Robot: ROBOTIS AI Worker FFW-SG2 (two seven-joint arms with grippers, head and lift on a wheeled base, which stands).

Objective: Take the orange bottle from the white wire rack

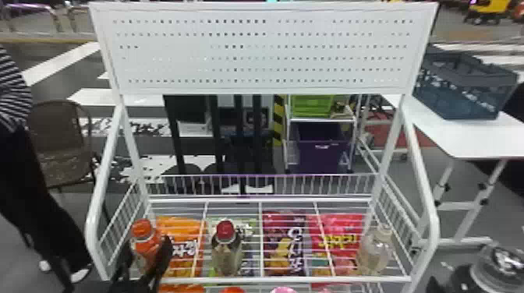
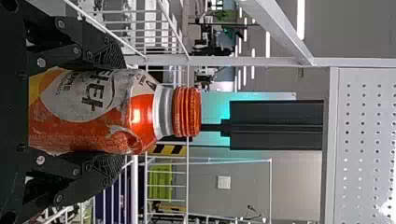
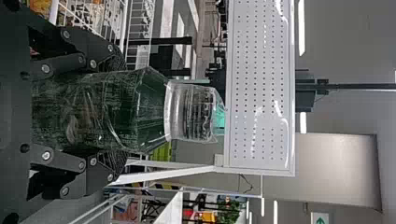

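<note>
Clamping the orange bottle [image 1: 143, 244] upright in the left gripper [image 1: 148, 248], at the left end of the white wire rack [image 1: 288, 279]; gripping a see-through bottle [image 1: 501, 265] in the right gripper [image 1: 462, 279], outside the rack's right side; showing, farther along the rack, a red-capped bottle [image 1: 226, 255] and a pale bottle [image 1: 374, 253].

Right wrist view | jaws closed on dark green, clear-topped bottle [image 3: 100, 112] | white perforated panel [image 3: 261, 93] beyond

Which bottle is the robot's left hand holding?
The orange bottle, orange cap and all: the left gripper has it. The red-capped bottle and pale bottle stand apart from it.
</note>
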